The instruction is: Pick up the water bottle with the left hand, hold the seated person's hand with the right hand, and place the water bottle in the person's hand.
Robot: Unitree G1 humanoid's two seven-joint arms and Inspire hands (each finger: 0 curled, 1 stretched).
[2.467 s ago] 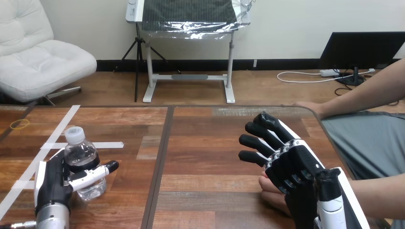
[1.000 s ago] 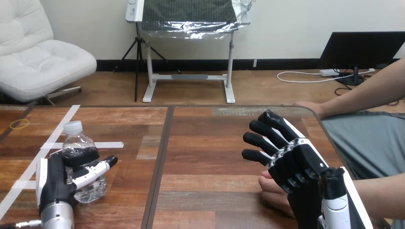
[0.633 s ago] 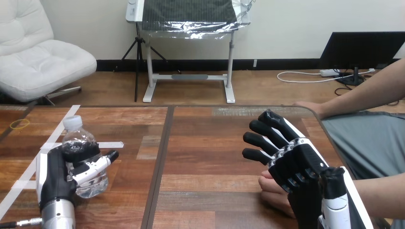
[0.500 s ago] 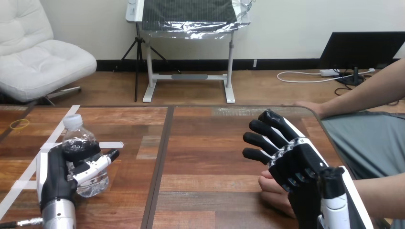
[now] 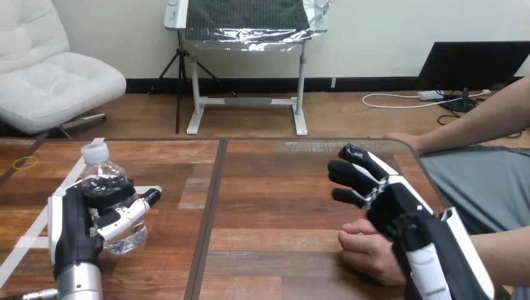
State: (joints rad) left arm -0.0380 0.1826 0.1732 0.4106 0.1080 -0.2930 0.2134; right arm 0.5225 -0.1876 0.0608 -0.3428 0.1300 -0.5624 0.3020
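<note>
Water bottle (image 5: 101, 170) lifted higher, left hand (image 5: 72, 228) gripping it; right hand (image 5: 397, 206), fingers (image 5: 359, 159) straight, above person's hand (image 5: 369, 250).

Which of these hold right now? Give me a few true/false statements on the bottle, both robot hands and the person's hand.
1. The left hand has its fingers curled round the water bottle. True.
2. The bottle is uncapped. False: its white cap is on.
3. The right hand grips the person's hand. False: its fingers reach forward above that hand, not curled round it.
4. The person's hand rests on the table at the view's right. True.
5. The bottle lies in the person's hand. False: the left hand holds it at the table's left.
</note>
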